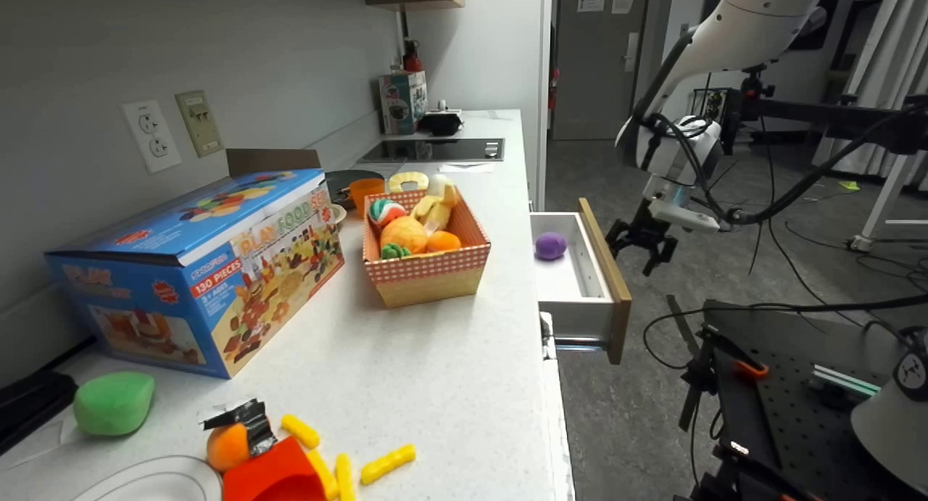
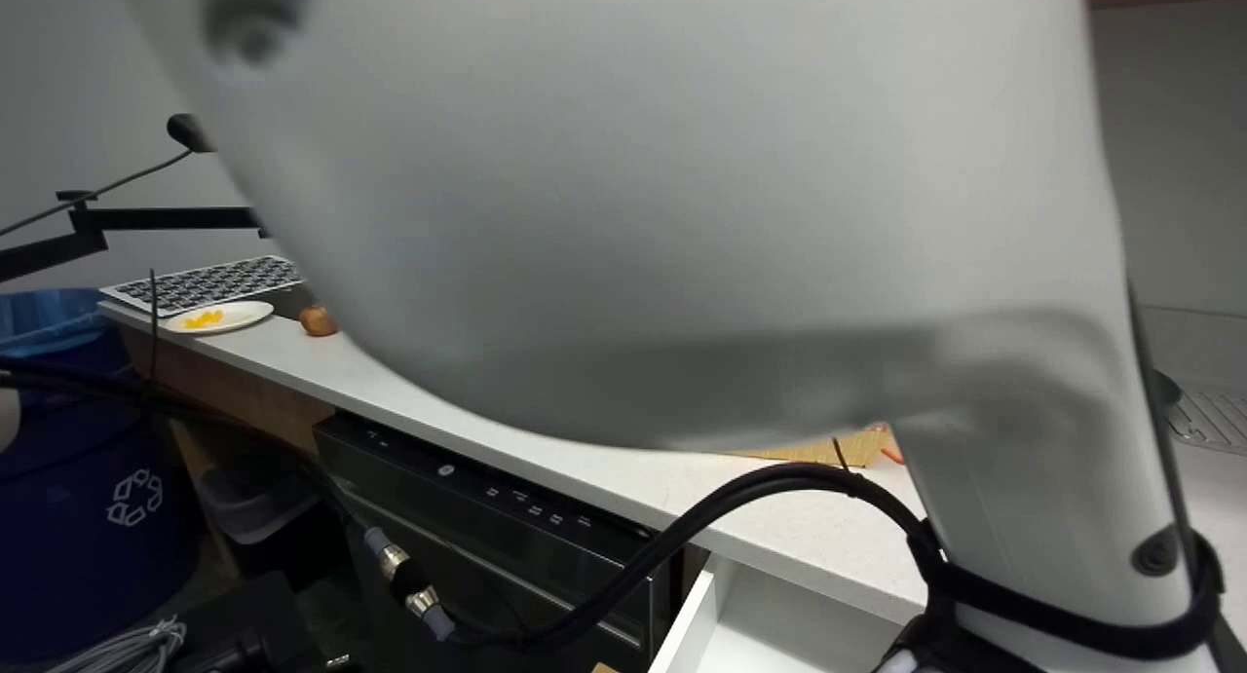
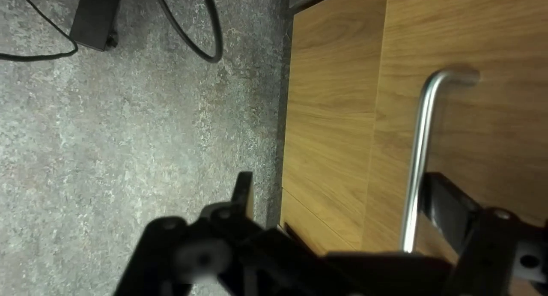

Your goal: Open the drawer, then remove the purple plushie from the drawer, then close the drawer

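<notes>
Drawer [image 1: 576, 278] past counter edge [image 1: 533, 298] (room beside plushie [image 1: 550, 246]).

White robot arm [image 2: 633, 196], close and blurred, fills the upper middle | pale surface [image 2: 818, 527] stretches behind | far left end: white plate [image 2: 248, 311] bearing yellow bits [image 2: 204, 318], round brown object [image 2: 318, 321] near it | black dishwasher [image 2: 507, 522] below | drawer [image 2: 779, 629] standing open, white inside, cropped at the bottom | dark blue recycling bin [image 2: 73, 546], lower left

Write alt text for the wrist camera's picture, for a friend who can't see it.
The robot's open gripper straddles a metal handle on the wooden drawer, one finger close beside the handle; whether they touch is unclear. Grey floor with cables fills the picture's left.
</notes>
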`<state>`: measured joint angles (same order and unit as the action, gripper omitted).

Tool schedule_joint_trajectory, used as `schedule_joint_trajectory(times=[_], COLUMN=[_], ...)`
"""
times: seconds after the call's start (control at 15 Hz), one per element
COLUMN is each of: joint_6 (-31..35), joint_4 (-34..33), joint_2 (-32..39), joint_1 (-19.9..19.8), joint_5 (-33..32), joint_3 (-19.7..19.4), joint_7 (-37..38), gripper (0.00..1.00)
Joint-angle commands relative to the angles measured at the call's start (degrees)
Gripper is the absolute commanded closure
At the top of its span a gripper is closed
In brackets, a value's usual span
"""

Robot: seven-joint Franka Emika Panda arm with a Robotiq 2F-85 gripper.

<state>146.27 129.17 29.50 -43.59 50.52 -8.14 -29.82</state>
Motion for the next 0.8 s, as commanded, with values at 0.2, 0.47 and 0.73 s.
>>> schedule_joint_trajectory(times=[0.2, 0.47, 0.73], joint_6=[-14.2, -23.5, -29.7], joint_4=[-3.5, -12.0, -17.2], joint_2=[-11.2, -12.8, -12.2], joint_1=[-1.2, -1.6, -1.6], joint_5=[-11.1, -15.0, -16.6], joint_3=[-6.3, -7.0, -7.8], joint_7=[-0.9, -2.1, -4.7], gripper=[0.00, 0.00, 0.00])
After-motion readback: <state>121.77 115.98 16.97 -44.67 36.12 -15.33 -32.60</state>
